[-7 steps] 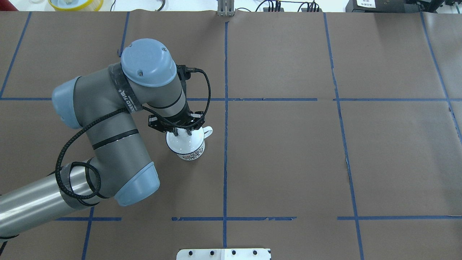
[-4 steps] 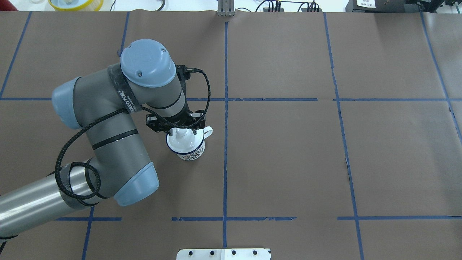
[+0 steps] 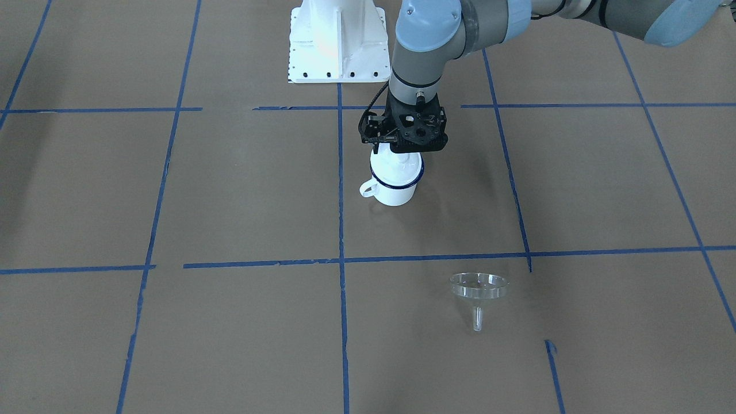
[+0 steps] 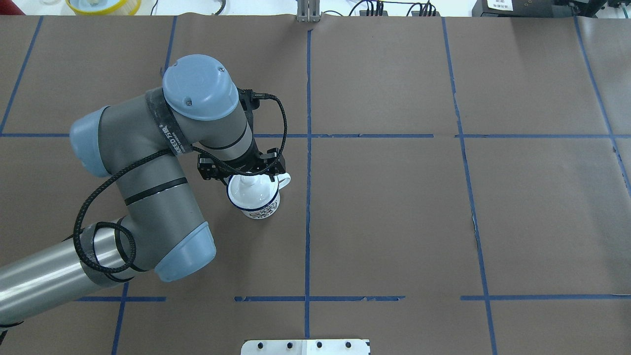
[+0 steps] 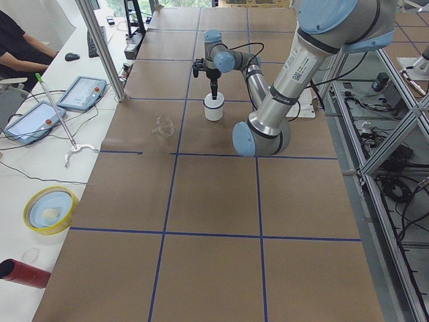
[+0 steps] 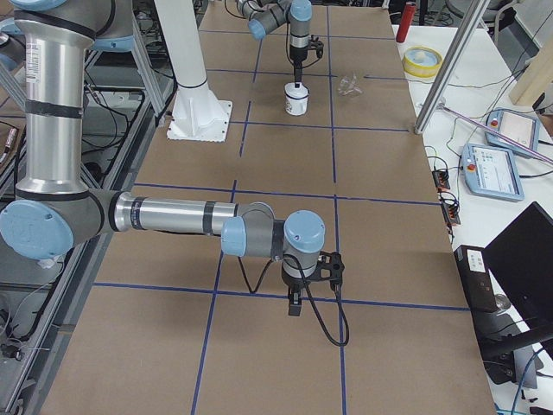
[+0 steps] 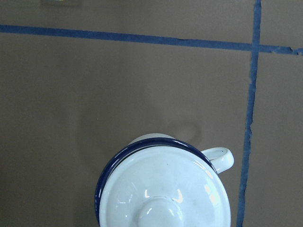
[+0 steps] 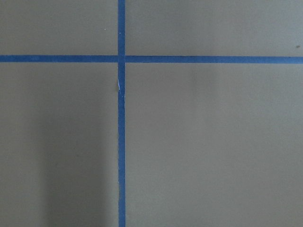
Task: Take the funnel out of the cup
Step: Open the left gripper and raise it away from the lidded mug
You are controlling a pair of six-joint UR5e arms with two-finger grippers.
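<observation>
The left gripper (image 3: 401, 153), wide open, hovers over the white domed lid (image 7: 163, 189) on the blue-rimmed white enamel cup (image 3: 395, 194). The clear plastic funnel (image 3: 478, 292) lies well apart. A skewed descent could topple the cup.

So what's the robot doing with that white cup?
The robot's left gripper is right above the cup, close to the knob of the white lid that sits on it. The gripper is open. The clear funnel is not in the cup. It rests on the table, well apart from the cup. The right gripper hangs over the table far from both.
</observation>
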